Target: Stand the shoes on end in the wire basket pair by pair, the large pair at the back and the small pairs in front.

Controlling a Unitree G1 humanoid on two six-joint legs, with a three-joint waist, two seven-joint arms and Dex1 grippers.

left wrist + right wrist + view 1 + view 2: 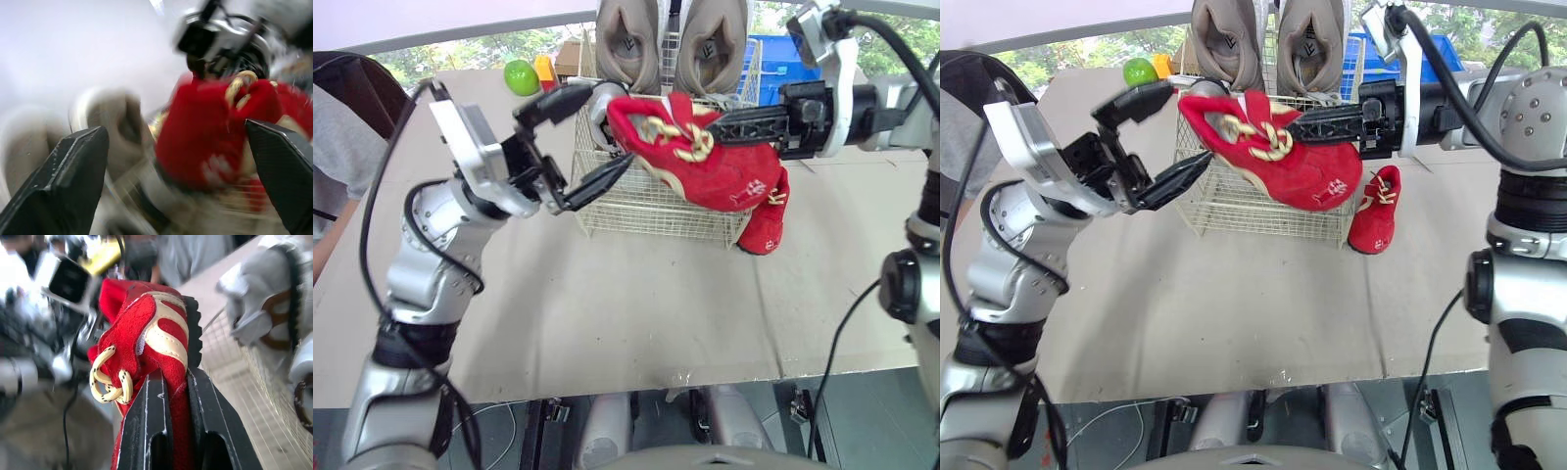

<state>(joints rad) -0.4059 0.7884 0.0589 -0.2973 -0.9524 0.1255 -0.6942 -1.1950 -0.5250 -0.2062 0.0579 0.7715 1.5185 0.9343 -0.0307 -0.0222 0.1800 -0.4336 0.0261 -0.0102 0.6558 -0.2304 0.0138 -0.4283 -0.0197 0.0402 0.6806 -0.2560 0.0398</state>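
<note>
My right gripper (717, 128) is shut on a small red shoe (705, 162) with cream laces, holding it in the air above the front of the white wire basket (646, 201). My left gripper (592, 132) is open just left of the shoe's heel end, its fingers (558, 101) spread on either side of it. A large grey pair (671, 39) stands on end at the back of the basket. A second small red shoe (766, 223) leans on the table against the basket's right front corner.
A green ball (521, 76) and a small orange-red object (545, 69) lie at the far left of the table. A blue crate (781, 59) stands behind the basket on the right. A person's grey sleeve (337, 147) shows at the left edge.
</note>
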